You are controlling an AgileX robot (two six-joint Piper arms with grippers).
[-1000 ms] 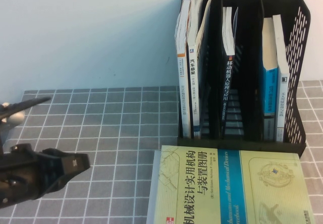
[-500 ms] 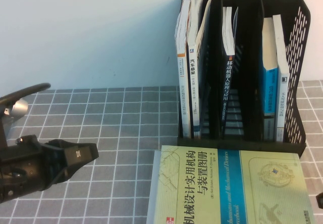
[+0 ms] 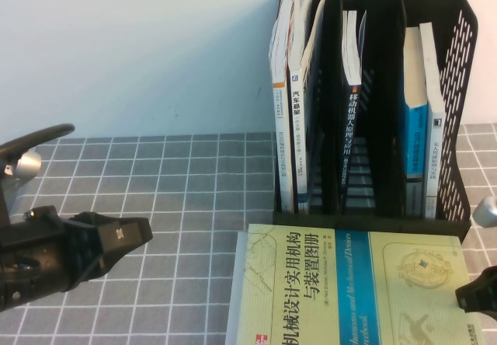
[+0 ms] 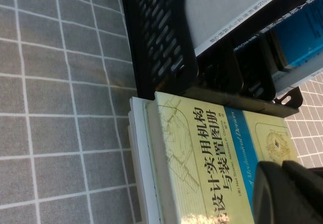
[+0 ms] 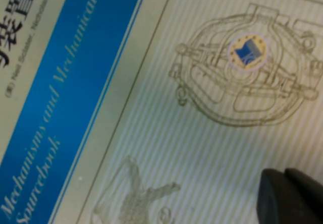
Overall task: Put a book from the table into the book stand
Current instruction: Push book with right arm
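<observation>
The book (image 3: 349,287), thick, pale yellow-green with a blue band and a black Chinese title, lies flat on the table (image 3: 186,189) just in front of the book stand (image 3: 458,65). My left gripper (image 3: 142,234) hovers over the grey cloth to the book's left, fingers together and empty. In the left wrist view its tips (image 4: 288,189) show against the book's cover (image 4: 202,153), with the stand (image 4: 161,47) beyond. My right gripper (image 3: 475,294) is at the book's right edge, low over the cover. In the right wrist view it (image 5: 288,196) is shut and empty above the cover (image 5: 202,133).
The stand's three compartments hold upright books: several on the left (image 3: 295,96), a dark-spined one (image 3: 353,120) in the middle, blue and white ones (image 3: 423,112) on the right. A white book's edge (image 4: 137,148) shows under the yellow-green book. A pale wall stands behind.
My right gripper has come into the high view at the lower right, over the book's right edge. My left gripper moved a little right toward the book, then held.
</observation>
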